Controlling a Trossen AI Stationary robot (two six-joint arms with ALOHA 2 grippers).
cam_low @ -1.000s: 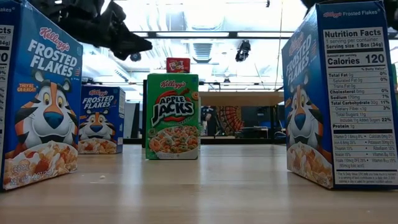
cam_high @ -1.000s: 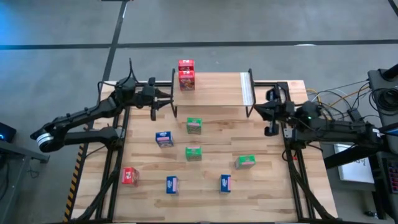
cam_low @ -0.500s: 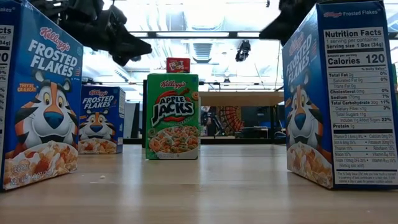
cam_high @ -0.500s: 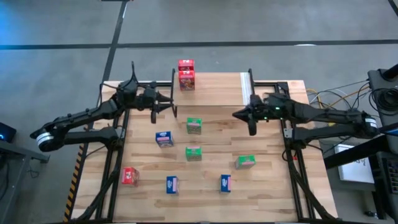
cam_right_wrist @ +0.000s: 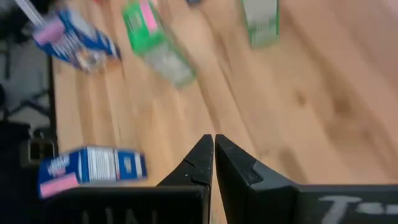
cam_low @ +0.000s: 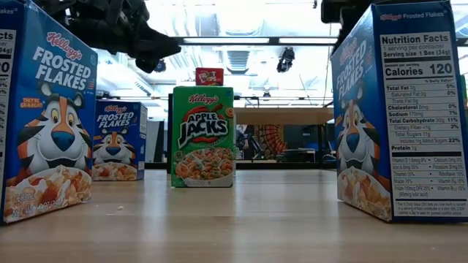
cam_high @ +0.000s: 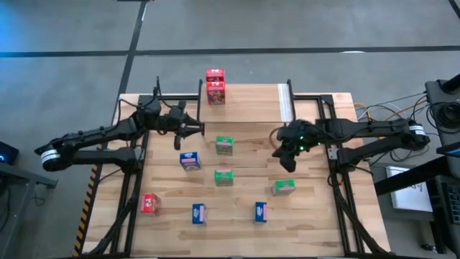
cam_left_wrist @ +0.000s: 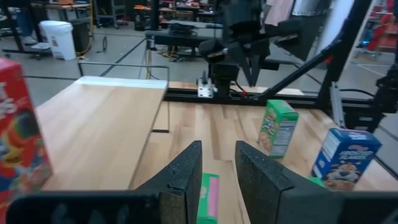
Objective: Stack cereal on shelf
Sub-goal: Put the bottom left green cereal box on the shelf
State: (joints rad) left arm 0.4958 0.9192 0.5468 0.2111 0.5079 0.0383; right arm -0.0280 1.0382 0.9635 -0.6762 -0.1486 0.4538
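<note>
The shelf (cam_high: 248, 103) stands at the table's far middle. Two red cereal boxes (cam_high: 215, 85) are stacked at its left end. Three green boxes (cam_high: 225, 145) (cam_high: 223, 177) (cam_high: 284, 187), three blue boxes (cam_high: 190, 160) (cam_high: 199, 213) (cam_high: 260, 211) and one red box (cam_high: 150, 203) rest on the tabletop. My left gripper (cam_high: 197, 129) is open and empty by the shelf's front left corner, above a green box (cam_left_wrist: 209, 198). My right gripper (cam_high: 286, 160) is shut and empty above the table, just far of the right-hand green box.
The shelf's pale strip (cam_high: 285, 103) is at its right end. Black frame rails (cam_high: 338, 180) run along the table's left and right sides. In the low view, blue boxes (cam_low: 44, 117) (cam_low: 398, 109) stand close at both sides and a green box (cam_low: 202, 135) in the middle.
My right gripper has swung from the shelf's front right corner toward the left and near side, out over the table, and has tipped down above the right-hand green box. My left gripper has moved a little right and near, toward the green box by the shelf.
</note>
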